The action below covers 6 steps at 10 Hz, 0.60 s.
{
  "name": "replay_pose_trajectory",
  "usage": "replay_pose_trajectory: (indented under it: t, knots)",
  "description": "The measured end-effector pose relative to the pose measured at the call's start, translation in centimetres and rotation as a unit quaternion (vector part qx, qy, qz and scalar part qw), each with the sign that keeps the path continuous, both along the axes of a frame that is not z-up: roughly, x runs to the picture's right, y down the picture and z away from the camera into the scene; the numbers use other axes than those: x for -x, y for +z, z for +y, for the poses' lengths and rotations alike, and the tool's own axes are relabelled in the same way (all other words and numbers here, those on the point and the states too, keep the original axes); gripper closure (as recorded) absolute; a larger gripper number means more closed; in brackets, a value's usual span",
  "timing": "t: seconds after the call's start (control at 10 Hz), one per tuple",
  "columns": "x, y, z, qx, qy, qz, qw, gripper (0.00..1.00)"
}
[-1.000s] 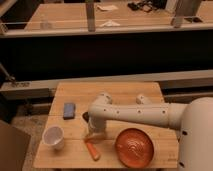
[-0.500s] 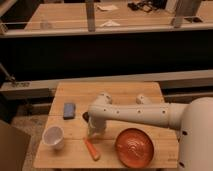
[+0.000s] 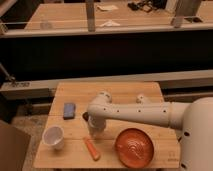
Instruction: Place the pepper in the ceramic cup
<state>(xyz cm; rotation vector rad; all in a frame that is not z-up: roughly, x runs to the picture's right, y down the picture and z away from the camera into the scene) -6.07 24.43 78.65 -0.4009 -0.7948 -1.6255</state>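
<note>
Pepper point(image 3: 92, 149) on table point(image 3: 115, 92) just beneath claw point(image 3: 93, 135); ceramic cup point(image 3: 53, 137) nearby.

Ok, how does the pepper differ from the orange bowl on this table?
The pepper is small, slim and tapered; the bowl is wide and round, with ribs inside. The pepper lies flat on its side; the bowl sits upright. The gripper hangs close above the pepper, while the bowl stands apart from it. Both are orange-red and rest on the wooden table.
</note>
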Motion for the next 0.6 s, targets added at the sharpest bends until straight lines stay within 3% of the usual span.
replay_pose_trajectory:
  t: [0.1,0.2,0.6]
  knots:
    - [-0.03,-0.15,-0.16,-0.002,-0.002,0.000,1.0000,0.96]
    - [-0.01,-0.26,-0.25,-0.005,-0.005,-0.002,1.0000,0.97]
    - [0.76,-0.38,0.47,-0.004,-0.016,-0.010,0.9998,0.68]
